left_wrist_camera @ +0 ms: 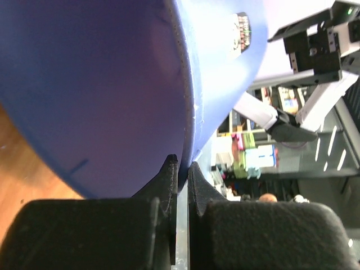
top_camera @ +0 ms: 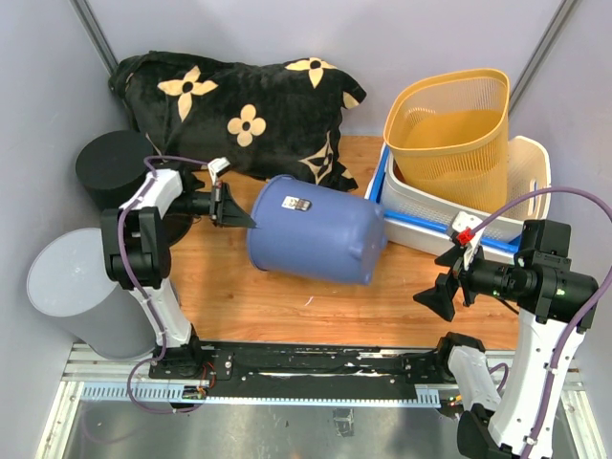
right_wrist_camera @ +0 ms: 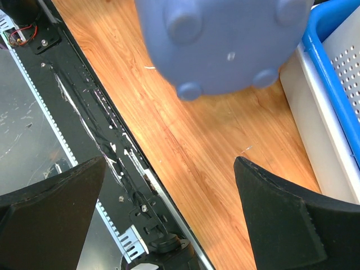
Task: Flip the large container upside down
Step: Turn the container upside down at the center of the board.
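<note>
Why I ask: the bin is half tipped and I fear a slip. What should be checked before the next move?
1. Grip: left end effector is pinched on the rim of the blue container: ok.
2. Container upside down: it lies on its side, not yet inverted: not ok.
3. Right end effector is open and off the container, free to assist: ok.
4. Gap between the container's base and the white crate: very close, contact unclear: cannot tell.
5. Bare table in front of the container for setting it down: ok.
</note>
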Motion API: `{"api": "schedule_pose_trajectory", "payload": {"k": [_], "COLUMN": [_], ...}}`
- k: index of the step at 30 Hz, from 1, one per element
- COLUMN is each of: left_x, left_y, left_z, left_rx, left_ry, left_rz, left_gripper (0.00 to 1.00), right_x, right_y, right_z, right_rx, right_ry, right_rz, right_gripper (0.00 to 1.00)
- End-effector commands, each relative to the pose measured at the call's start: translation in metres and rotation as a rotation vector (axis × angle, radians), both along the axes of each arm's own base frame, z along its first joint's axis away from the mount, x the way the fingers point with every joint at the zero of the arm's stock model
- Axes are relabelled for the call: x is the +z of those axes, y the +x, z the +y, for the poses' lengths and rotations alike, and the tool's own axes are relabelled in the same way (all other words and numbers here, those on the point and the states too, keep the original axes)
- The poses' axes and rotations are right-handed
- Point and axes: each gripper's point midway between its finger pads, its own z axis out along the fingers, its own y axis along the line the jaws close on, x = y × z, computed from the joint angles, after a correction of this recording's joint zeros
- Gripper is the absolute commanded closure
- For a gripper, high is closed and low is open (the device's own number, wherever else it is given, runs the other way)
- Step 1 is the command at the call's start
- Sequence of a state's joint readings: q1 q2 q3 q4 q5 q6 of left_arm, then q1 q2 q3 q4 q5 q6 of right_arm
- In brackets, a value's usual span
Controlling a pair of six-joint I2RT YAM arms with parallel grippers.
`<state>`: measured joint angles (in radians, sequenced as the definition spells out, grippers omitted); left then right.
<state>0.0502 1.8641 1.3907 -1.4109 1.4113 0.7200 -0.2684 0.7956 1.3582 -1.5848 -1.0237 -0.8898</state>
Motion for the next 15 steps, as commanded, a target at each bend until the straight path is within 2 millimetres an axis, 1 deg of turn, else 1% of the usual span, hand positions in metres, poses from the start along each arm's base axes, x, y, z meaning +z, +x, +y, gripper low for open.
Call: {"api": "schedule_pose_trajectory", "payload": {"k": [1, 3, 7, 11, 15], "left_x": [-0.079, -0.086, -0.097, -0.109, -0.119], "left_y": [0.005, 0.009, 0.009, 0.004, -0.003], "left_z": [0.044, 0.053, 0.060, 0.064, 0.064], "left_rx": [-0.039, -0.034, -0.052, -0.085, -0.101], "left_ry": [0.235, 0.255, 0.291, 0.323, 0.317], "left_rz": [-0.005, -0.002, -0.009, -0.007, 0.022], "left_gripper": [1.00, 1.00, 1.00, 1.00, 1.00], "right_x": [-0.003, -0.002, -0.002, -0.003, -0.004], "right_y": [-0.001, -0.001, -0.001, -0.001, -0.002], "right_z": [0.002, 0.004, 0.004, 0.003, 0.003], "right_rx": [0.016, 0.020, 0.021, 0.021, 0.023], "right_ry": [0.016, 0.027, 0.028, 0.020, 0.021], "right_rz": [0.041, 0.044, 0.042, 0.041, 0.039], "right_gripper": [0.01, 0.01, 0.01, 0.01, 0.01]}}
